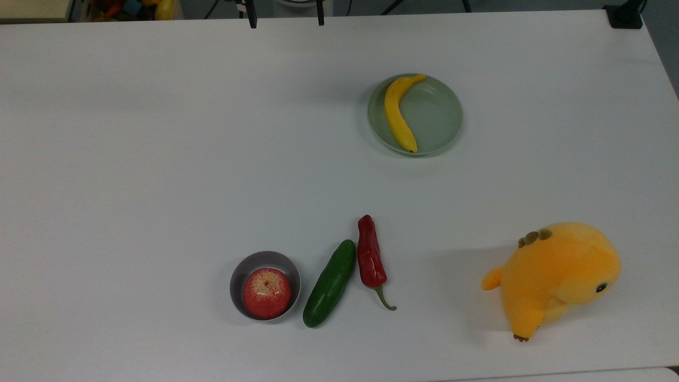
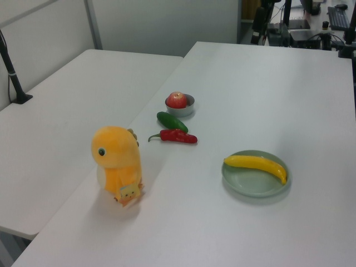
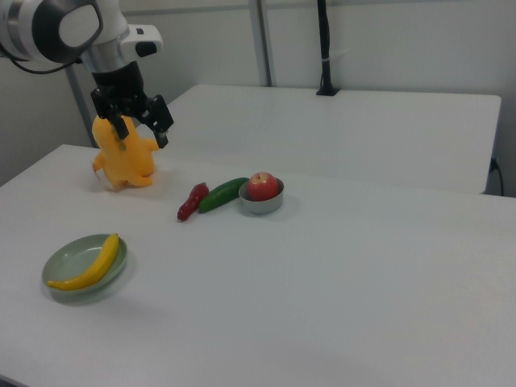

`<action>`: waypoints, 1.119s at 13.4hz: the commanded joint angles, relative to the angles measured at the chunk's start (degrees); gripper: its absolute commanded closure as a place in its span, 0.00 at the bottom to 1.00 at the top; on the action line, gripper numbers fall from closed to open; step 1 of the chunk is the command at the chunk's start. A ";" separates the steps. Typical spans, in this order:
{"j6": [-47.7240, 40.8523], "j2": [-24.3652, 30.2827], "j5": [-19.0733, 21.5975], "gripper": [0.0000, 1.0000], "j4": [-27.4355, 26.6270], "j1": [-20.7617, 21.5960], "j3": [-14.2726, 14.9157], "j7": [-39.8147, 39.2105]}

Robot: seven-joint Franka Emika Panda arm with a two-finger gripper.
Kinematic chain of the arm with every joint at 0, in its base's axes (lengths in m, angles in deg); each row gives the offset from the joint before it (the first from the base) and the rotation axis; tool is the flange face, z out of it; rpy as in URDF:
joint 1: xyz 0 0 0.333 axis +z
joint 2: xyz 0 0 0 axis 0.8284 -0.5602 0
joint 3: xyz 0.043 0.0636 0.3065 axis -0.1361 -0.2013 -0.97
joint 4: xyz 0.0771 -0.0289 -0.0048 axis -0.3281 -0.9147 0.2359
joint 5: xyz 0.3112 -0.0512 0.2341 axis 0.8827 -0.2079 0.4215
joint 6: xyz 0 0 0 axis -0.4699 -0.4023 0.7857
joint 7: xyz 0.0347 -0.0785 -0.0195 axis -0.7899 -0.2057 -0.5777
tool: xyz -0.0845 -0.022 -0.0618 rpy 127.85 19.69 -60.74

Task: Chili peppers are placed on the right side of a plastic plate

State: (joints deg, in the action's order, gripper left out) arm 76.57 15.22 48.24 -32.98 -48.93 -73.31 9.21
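The dark red chili pepper (image 1: 370, 258) lies on the white table, its green stem toward the top view's bottom, right beside a green cucumber (image 1: 329, 283). In the left view the chili pepper (image 2: 177, 136) lies beyond the plate, and in the right view the chili pepper (image 3: 192, 201) lies right of it. The pale green plastic plate (image 1: 437, 114) sits farther up the table; a banana (image 1: 397, 114) lies along the plate's left half in the top view, and its right half is bare. My gripper (image 3: 142, 135) hangs open and empty high above the table at the right view's upper left, far from the pepper.
A grey bowl (image 1: 237, 276) holding a red apple (image 1: 267, 293) stands left of the cucumber in the top view. A yellow plush toy (image 1: 557, 276) sits at the top view's lower right. A second table (image 2: 67, 111) adjoins on the left view's left.
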 commanded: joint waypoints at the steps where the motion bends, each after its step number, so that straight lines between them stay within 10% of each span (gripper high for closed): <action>1: -2.56 1.39 0.68 0.00 -1.10 0.11 -0.48 -0.37; 7: -1.88 -2.02 0.33 0.00 1.01 2.75 -1.27 -0.46; 15: 20.08 -10.20 -0.37 0.00 1.28 5.73 -1.27 3.48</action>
State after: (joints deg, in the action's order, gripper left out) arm 90.20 8.42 48.23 -32.78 -44.96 -74.75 10.05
